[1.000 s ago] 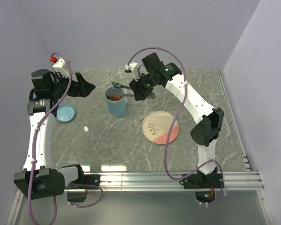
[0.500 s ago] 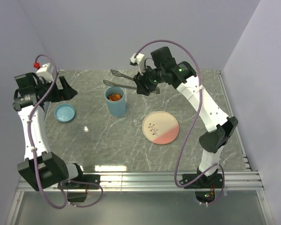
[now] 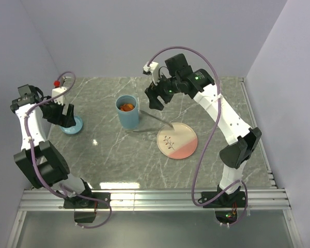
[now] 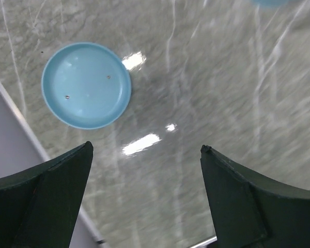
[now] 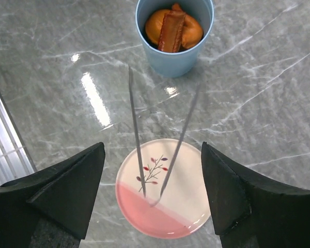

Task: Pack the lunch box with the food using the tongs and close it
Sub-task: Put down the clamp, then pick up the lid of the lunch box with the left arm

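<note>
Lunch box (image 3: 128,116) stood upright, lidless, on table (image 3: 108,155). Right fingers (image 5: 67,191) apart, empty, above its right; left fingers (image 4: 46,196) apart, far left. Tongs (image 5: 137,134) unheld: long axis ran from lunch box to plate (image 3: 186,147), tips pointing at lunch box. Food (image 5: 171,28) inside.

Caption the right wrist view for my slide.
Open right fingers flank the tongs, joined end over the pink plate, tips toward the lunch box holding food.

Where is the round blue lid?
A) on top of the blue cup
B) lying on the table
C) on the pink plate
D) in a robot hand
B: the lid lies flat on the table, apart from the lunch box, whose top is open with food showing.
</note>
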Robot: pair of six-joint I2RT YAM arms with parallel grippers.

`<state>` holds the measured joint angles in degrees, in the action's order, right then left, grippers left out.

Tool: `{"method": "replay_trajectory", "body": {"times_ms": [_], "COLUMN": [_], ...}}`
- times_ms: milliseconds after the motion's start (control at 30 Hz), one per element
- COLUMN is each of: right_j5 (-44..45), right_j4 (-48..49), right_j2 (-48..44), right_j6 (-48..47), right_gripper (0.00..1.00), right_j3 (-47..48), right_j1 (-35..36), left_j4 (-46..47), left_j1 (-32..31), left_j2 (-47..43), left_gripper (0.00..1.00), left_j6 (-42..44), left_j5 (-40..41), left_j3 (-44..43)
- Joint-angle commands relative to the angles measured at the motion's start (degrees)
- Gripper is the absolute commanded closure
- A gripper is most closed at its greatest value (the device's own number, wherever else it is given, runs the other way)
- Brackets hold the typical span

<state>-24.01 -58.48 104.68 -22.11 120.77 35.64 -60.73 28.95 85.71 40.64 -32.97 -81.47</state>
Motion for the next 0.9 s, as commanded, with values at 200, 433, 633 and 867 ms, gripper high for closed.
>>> {"method": "replay_trajectory", "body": {"times_ms": [200,433,633,867], "right_j5": [-1.83,-3.68,-2.54,1.60], "right_j4": [4.60,1.80,-1.45,-1.12], "right_j2": [-5.72,-11.34,-15.56,-20.48], "right_j6": [3.39,0.49,-1.62,-3.29], "right_gripper": [0.17,0.16,0.20,0.23], "right_j3": [-0.09,-7.38,-18.27,-30.93], "right_j1": [-1.45,-8.02,-13.75,-15.86], "left_j4": [0.18,-2.03,7.10,10.26], "left_j1": [-2.31,-3.02,-3.11,-3.90], "left_j2": [6.04,11.93,10.61,15.01], "left_gripper": [0.16,0.19,0.20,0.23], "left_j6": [25.10,29.74,34.41,36.43], "left_j5": [1.77,4.56,8.89,10.29], "left_j3": [-2.53,-3.36,6.14,7.63]}}
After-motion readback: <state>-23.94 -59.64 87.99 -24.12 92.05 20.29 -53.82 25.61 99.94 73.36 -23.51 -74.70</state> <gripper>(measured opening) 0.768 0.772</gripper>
